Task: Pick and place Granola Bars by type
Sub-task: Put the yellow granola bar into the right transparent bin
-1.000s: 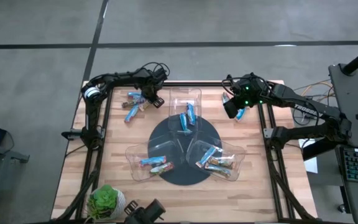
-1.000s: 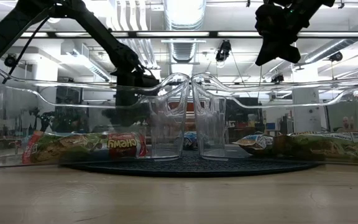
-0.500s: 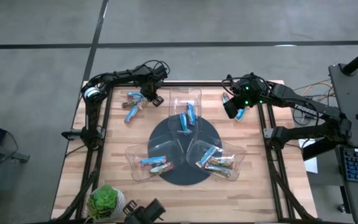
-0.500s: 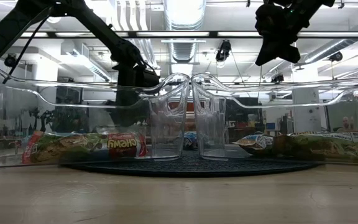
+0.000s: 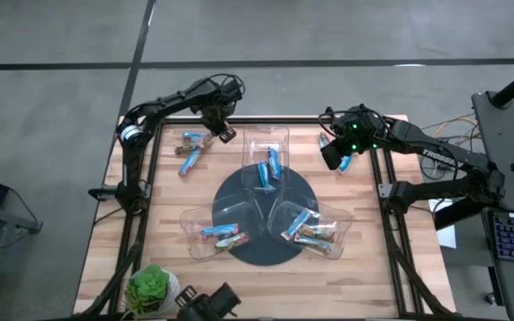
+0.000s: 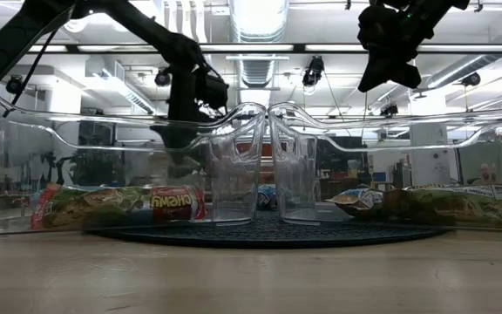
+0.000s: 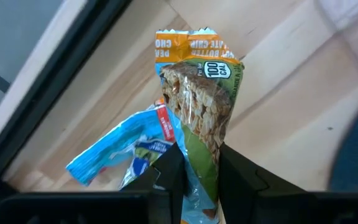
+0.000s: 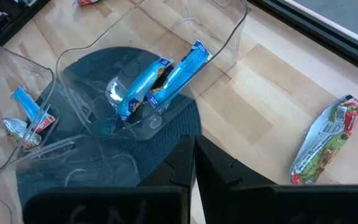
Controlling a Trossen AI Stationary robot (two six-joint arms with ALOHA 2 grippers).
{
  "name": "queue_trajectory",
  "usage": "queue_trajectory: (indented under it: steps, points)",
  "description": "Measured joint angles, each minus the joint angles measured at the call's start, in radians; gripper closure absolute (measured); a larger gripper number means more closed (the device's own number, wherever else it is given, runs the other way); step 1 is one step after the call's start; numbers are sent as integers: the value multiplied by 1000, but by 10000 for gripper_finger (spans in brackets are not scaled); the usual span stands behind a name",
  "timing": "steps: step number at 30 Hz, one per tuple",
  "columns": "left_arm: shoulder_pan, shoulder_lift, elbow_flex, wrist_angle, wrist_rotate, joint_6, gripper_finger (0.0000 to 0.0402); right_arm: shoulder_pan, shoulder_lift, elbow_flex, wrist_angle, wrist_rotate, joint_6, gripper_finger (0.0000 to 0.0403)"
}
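My left gripper [image 5: 222, 130] hangs over the table's far left part, shut on a green-and-orange granola bar [image 7: 201, 106]. Under it, blue-wrapped bars [image 5: 190, 149] lie loose on the wood and also show in the left wrist view [image 7: 126, 149]. My right gripper [image 5: 332, 153] is shut and holds nothing above the far right part. A green bar [image 8: 325, 139] lies flat on the table beside it. Blue bars [image 8: 160, 84] lie in the far clear tray [image 5: 266, 143]. The two near trays hold mixed bars [image 5: 309, 228]. My left gripper pinches the green-and-orange bar between its two fingers at one end [image 7: 199, 163] of the wrapper. The fingers come from above. The bar is lifted clear of the table and sticks out past the fingertips, its orange crimped end [image 7: 188, 42] farthest from them.
Three clear plastic trays sit on a dark round mat [image 5: 239, 192] at the table's middle; their tall walls [image 6: 251, 148] stand between the arms. A potted plant [image 5: 153, 287] stands at the near left corner. Bare wood lies between the mat and the side edges.
My left gripper has risen, carrying the green-and-orange bar up off the loose pile. The blue bars have stayed on the table.
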Motion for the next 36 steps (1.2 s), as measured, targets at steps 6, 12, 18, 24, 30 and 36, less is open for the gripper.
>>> queue_trajectory:
  steps: [6, 12, 18, 24, 30, 36]
  points:
    - [-21, -1, 118, -117, 14, -11, 340, 0, 0, 0, 0, 0, -19, 394]
    - [-91, -2, 225, -157, 59, -13, 340, 0, -1, 0, 0, 0, -43, 394]
    - [-175, -2, 330, -156, 81, -13, 340, 1, -40, 0, -2, -99, -96, 394]
    - [-258, -2, 443, -156, 81, -13, 340, 0, -144, 0, -10, -106, -122, 395]
    - [-350, -2, 552, -131, 98, -25, 339, 0, -241, 0, -59, -107, -122, 395]
    - [-465, -2, 631, -36, 190, -27, 339, 0, -282, 0, -105, -106, -118, 395]
